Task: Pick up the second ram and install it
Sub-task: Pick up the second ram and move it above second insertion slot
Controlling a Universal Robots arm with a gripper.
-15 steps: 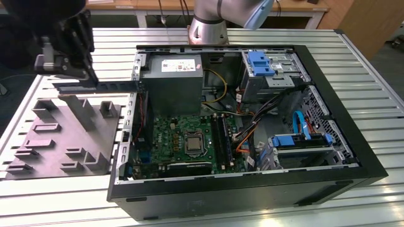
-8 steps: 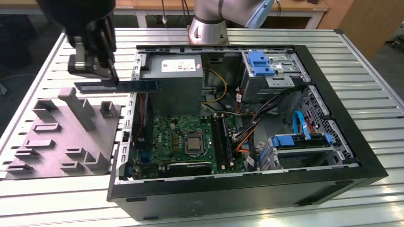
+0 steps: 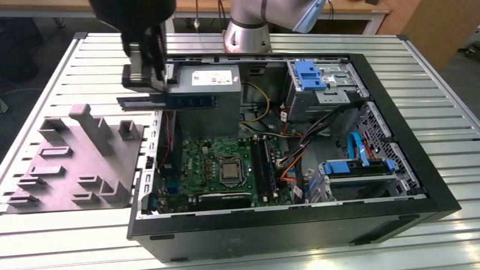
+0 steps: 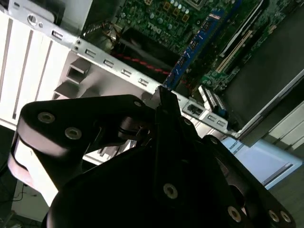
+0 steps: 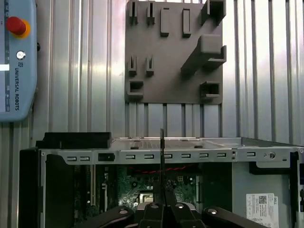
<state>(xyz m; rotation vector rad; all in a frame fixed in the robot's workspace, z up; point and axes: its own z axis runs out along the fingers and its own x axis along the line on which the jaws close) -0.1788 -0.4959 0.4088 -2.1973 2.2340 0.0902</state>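
Over the slatted metal table point(image 3: 75, 242) we judge the carry in hand: our gripper point(image 3: 161, 102), clamped on the second ram point(image 3: 193, 102) at the open case's point(image 3: 300, 230) ten o'clock, must square it to the central memory slots point(image 3: 260, 160), loose cables point(image 3: 289, 166) crowding their three o'clock.
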